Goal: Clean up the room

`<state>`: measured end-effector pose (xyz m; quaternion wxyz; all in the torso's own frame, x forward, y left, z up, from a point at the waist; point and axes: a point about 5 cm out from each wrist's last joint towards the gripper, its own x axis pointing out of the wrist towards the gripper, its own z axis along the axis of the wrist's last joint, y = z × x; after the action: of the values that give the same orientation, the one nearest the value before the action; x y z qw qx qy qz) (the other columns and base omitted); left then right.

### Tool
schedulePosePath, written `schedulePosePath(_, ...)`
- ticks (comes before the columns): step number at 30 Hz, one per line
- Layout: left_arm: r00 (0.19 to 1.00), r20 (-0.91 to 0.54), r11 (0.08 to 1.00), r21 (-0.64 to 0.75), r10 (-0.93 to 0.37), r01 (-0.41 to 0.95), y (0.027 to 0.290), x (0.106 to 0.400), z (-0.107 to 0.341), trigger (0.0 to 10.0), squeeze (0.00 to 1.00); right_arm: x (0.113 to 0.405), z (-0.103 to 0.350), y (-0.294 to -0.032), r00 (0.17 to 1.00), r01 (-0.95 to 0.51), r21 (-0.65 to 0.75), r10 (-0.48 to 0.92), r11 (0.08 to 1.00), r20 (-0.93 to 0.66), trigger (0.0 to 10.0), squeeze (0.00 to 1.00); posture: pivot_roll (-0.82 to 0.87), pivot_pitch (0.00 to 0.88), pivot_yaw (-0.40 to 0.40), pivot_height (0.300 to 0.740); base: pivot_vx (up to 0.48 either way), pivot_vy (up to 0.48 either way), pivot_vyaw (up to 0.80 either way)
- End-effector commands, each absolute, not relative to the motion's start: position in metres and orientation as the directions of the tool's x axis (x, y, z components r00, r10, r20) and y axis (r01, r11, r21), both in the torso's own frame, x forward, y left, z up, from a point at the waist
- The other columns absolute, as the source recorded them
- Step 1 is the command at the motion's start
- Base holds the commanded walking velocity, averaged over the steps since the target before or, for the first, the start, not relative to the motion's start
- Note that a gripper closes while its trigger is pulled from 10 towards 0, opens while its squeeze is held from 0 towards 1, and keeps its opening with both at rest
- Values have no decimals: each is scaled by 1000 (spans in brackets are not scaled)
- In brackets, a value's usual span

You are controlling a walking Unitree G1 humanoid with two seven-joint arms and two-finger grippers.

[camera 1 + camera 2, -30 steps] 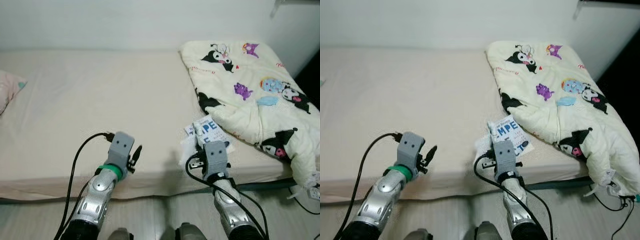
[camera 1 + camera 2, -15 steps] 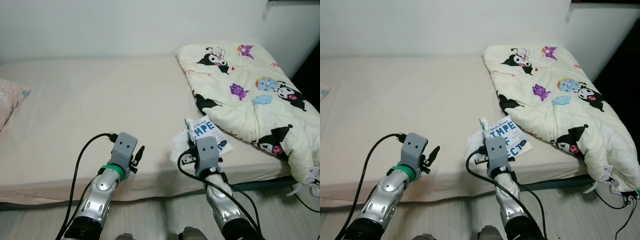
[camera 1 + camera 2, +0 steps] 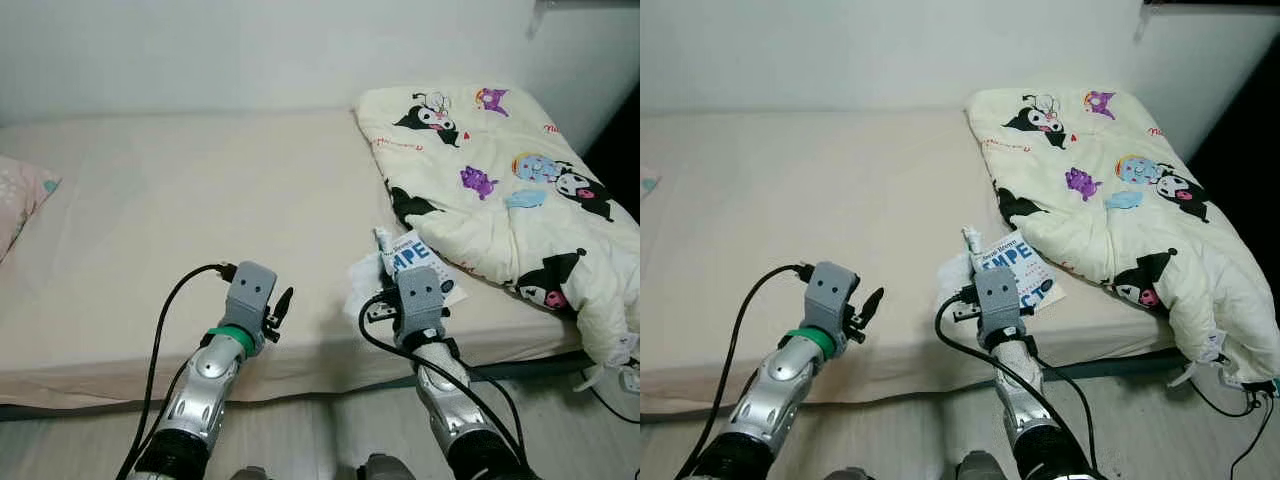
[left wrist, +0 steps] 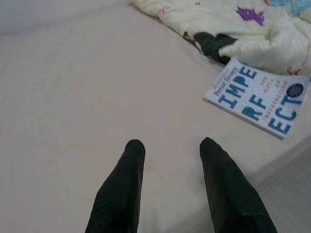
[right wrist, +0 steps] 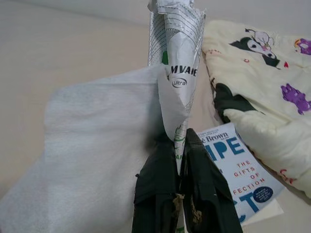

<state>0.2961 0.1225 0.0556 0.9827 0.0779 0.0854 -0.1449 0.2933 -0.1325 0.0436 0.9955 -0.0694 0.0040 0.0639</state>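
My right gripper (image 5: 179,138) is shut on a crumpled white wrapper (image 5: 179,63) with printed text. A white tissue sheet (image 5: 97,145) hangs beside the wrapper from the same pinch. I hold both well above the bed's front edge, where the wrapper (image 3: 381,240) stands up over the wrist. Right behind it a white book (image 3: 420,256) with blue letters lies flat on the mattress, against the blanket. My left gripper (image 4: 171,144) is open with nothing between its fingers, high over bare mattress near the front edge (image 3: 279,304).
A cream cartoon-print blanket (image 3: 500,180) is bunched on the bed's right side and hangs over the front corner. A pink pillow (image 3: 20,195) pokes in at the far left. The beige mattress (image 3: 200,190) meets a white wall behind. Cables (image 3: 612,378) lie on the floor at right.
The camera has tilted, so the whole scene sits a little lower than a second ago. My right gripper still pinches the wrapper and has drifted slightly right. The left gripper stays open.
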Motion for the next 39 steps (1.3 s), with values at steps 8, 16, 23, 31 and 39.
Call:
schedulePosePath(8,957,-200,964,121,-211,238,129,302,59,10000,0,297,47,-129,989,-149,-146,151,978,3,10000,0,3,0,29,685,0,0,0)
schedulePosePath(16,960,-196,964,137,-199,228,133,300,59,10000,0,300,49,-128,991,-133,-143,136,981,6,10000,0,-5,0,37,685,0,0,0)
schedulePosePath(23,954,-210,960,134,-216,247,123,300,55,10000,0,297,48,-134,992,-119,-155,123,981,15,10000,0,-41,0,37,685,0,0,0)
schedulePosePath(31,960,-208,967,129,-189,218,121,306,56,10000,0,299,51,-143,992,-116,-178,123,977,25,10000,0,-44,0,20,685,0,0,0)
schedulePosePath(39,963,-207,970,137,-170,201,126,302,54,10000,0,299,50,-135,988,-152,-176,157,973,14,10000,0,-15,0,7,685,0,0,0)
